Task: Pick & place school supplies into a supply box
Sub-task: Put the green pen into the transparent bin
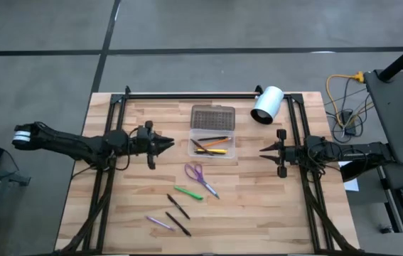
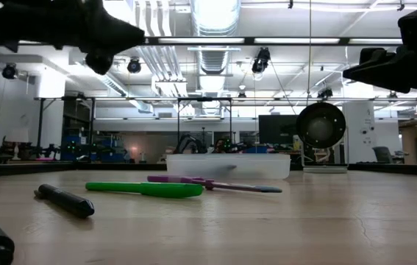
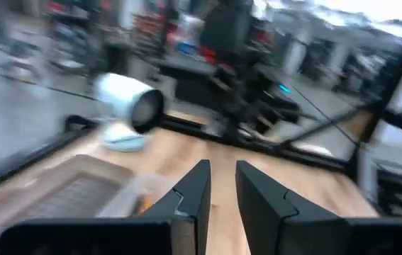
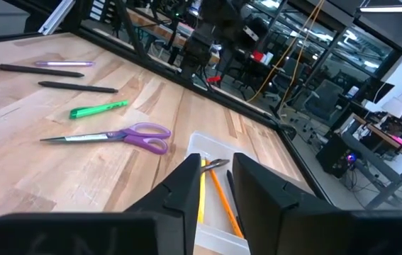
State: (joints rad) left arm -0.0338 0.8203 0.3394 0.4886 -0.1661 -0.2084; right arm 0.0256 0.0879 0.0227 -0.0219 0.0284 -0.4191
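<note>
Supply box [image 1: 213, 145] sits mid-table with its dotted lid [image 1: 212, 117] flipped open on the far side; a few pens (black, orange, yellow) are inside.

Left gripper [image 1: 169, 144] hovers just left of the box, fingers nearly together with a thin gap, holding nothing. Right gripper [image 1: 264, 150] is off the box's right side, pointed at it, fingers also narrow and empty.

Still on the table, all on the near side of the box: purple scissors [image 1: 200, 176] closest, then green marker [image 1: 187, 193], two black pens [image 1: 178, 205] and a purple pen [image 1: 159, 222] farthest out.

White lamp stands on its round base beyond the box's right far corner (at the frame rail).
</note>
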